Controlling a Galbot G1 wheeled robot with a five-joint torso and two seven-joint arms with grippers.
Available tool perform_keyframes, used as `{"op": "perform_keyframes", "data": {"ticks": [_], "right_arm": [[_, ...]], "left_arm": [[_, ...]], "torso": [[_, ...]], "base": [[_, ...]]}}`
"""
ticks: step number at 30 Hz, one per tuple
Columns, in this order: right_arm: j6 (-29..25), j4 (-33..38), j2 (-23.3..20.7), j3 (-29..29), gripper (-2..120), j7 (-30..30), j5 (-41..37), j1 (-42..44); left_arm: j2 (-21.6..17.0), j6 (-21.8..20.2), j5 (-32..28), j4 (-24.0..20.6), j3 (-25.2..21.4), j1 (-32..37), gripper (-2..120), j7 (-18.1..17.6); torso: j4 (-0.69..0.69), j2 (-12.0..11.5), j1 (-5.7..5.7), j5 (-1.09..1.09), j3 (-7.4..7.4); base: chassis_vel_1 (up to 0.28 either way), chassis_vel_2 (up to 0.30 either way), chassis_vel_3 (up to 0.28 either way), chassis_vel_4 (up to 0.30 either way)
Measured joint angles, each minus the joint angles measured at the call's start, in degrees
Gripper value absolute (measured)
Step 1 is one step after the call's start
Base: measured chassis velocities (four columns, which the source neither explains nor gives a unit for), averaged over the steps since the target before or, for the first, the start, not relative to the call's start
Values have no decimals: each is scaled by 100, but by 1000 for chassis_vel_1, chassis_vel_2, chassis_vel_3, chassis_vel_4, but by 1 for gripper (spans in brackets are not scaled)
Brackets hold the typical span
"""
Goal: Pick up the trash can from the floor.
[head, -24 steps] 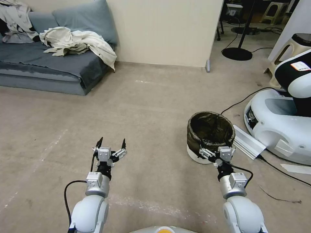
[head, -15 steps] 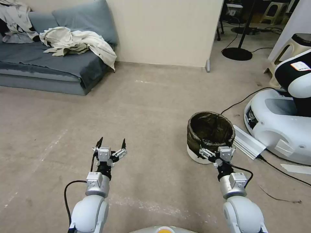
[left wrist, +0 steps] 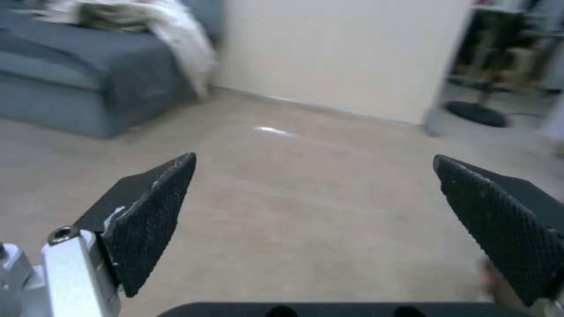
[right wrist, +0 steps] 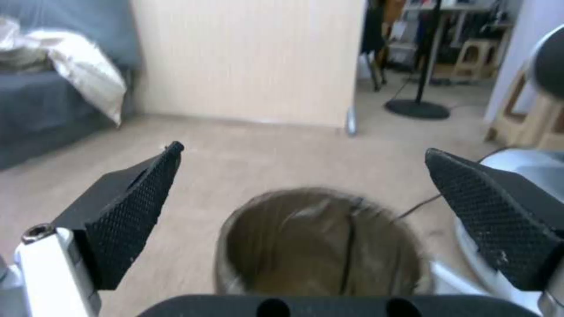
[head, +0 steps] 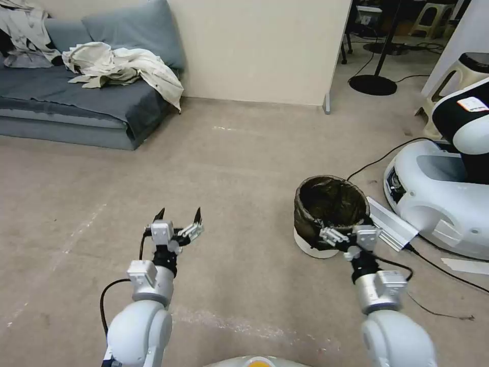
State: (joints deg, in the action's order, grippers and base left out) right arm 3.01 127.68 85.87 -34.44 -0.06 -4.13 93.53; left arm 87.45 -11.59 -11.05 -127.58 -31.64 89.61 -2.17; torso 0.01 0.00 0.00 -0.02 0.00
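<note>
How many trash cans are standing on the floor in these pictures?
1. The trash can stands on the floor just ahead of the open right gripper, beside the white robot base. Others may be hidden.

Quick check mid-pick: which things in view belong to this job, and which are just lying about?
Belongs to the job:
trash can, standing on the floor
right gripper, open at its near rim
left gripper, open over bare floor

Lying about:
sofa with crumpled cloth
other robot's base
black cable
white strip

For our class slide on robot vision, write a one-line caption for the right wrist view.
Open right gripper poised above the bag-lined trash can standing on the floor.
</note>
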Motion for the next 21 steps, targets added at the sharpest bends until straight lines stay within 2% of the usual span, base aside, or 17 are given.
{"op": "perform_keyframes", "data": {"ticks": [10,21], "right_arm": [[-225,29,-178,-87,100,35,-267,72],[-342,-85,-204,-96,100,-11,-308,64]], "left_arm": [[-155,138,51,-1,-215,61,100,-60],[-119,111,-14,51,-239,48,100,94]], "torso": [[-1,0,0,1,0],[0,0,0,2,0]], "base": [[0,0,0,0],[0,0,0,0]]}}
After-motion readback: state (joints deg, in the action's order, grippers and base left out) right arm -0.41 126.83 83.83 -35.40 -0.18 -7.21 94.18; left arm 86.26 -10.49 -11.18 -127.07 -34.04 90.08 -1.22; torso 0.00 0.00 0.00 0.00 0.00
